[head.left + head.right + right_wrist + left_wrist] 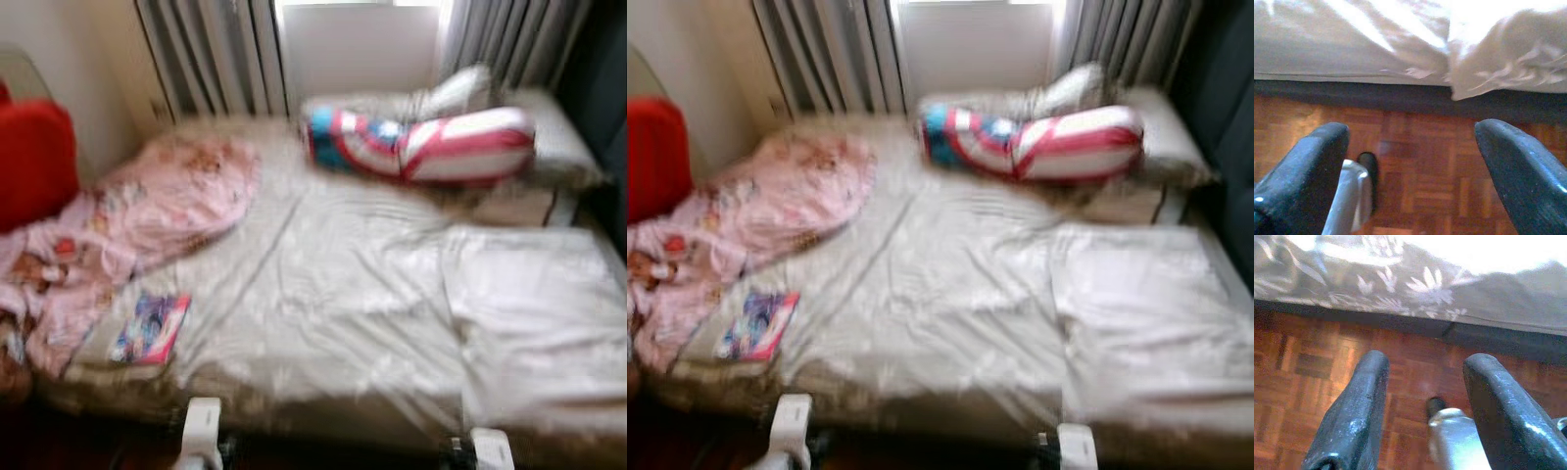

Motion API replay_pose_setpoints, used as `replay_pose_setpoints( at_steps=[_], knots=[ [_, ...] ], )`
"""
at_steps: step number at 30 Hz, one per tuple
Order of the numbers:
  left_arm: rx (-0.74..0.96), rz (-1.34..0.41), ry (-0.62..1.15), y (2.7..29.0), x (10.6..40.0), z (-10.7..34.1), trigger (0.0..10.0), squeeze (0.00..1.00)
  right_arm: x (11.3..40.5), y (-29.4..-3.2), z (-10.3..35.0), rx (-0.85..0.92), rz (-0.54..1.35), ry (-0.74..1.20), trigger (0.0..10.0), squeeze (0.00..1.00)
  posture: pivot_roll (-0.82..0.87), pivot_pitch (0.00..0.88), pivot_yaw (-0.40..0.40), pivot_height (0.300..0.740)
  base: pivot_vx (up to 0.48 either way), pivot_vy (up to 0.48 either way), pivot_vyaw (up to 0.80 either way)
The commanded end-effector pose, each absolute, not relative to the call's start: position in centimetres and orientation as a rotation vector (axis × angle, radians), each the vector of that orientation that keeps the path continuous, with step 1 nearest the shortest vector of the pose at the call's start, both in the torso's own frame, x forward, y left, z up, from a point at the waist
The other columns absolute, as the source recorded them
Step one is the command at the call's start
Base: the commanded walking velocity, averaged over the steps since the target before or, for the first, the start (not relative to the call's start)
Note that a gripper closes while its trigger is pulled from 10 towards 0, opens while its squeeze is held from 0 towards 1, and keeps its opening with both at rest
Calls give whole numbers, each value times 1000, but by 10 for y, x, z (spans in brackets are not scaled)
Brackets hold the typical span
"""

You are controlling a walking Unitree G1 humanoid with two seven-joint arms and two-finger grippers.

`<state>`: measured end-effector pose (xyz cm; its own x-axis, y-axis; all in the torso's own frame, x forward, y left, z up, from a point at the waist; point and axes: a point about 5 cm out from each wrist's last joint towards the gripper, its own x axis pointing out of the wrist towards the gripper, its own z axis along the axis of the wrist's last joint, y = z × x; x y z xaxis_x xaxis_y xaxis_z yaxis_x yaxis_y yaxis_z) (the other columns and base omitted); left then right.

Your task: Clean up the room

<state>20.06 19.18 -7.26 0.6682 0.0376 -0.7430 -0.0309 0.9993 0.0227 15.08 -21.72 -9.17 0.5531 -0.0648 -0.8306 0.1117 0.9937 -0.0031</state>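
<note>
An unmade bed (353, 323) with a pale floral sheet stands before me. A crumpled pink blanket (147, 215) lies along its left side. A colourful book (152, 328) rests near the front left corner. A red, white and blue bolster (421, 145) lies at the head, with a grey pillow (549, 137) behind it. My left gripper (1422, 377) hangs open over the parquet by the bed's edge. My right gripper (1410, 147) is open as well, above the floor below the overhanging sheet.
A red cushion (34, 162) sits at the far left against the wall. Grey curtains (211, 54) and a bright window (358, 44) are behind the bed. A folded white sheet (539, 313) covers the bed's right side. Parquet floor (1303, 362) runs along the bed's front.
</note>
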Motion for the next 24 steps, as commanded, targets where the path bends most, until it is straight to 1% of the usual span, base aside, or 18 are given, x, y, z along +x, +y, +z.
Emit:
replay_pose_setpoints(
  at_steps=[1, 13, 24],
  knots=[
    [17, 53, 856, 198, 196, -74, 10000, 0, 151, -212, -93, 64, -98, 981, 10000, 0, -81, 0, -1, 740, 0, -315, 0],
    [17, 54, 855, 198, 196, -74, 10000, 0, 151, -212, -93, 71, -104, 984, 10000, 0, -80, 0, 0, 740, 0, -324, 0],
    [19, 54, 858, 199, 195, -75, 10000, 0, 150, -212, -93, 69, -92, 994, 10000, 0, -79, 0, -1, 740, 0, -327, -691]
  ],
)
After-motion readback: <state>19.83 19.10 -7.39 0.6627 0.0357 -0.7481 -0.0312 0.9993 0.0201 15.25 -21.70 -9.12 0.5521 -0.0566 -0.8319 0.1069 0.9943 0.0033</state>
